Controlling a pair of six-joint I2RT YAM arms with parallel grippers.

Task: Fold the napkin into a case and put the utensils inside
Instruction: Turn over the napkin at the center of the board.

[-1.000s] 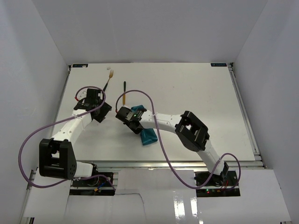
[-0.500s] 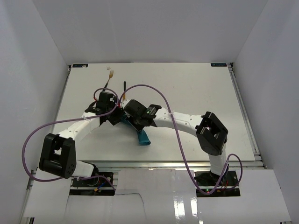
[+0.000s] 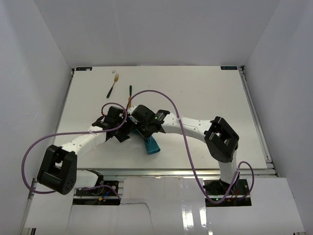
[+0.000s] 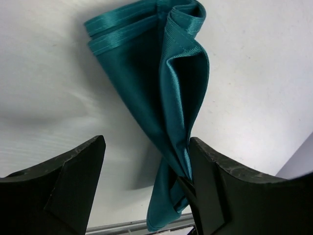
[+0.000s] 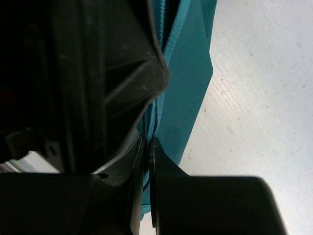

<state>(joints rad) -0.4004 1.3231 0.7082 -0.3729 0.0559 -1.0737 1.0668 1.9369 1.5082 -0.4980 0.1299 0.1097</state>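
Right fingers tight on napkin, much of it behind left fingers.

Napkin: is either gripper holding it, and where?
Right gripper is shut on the napkin, pinching its layered edge. Left gripper is open, holding nothing.

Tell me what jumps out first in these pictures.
The teal napkin, bunched into a narrow strip, is near the middle of the table, where both arms meet. The right tool is shut on it, and the left tool is open around it. The fork and knife lie farther back on the left.
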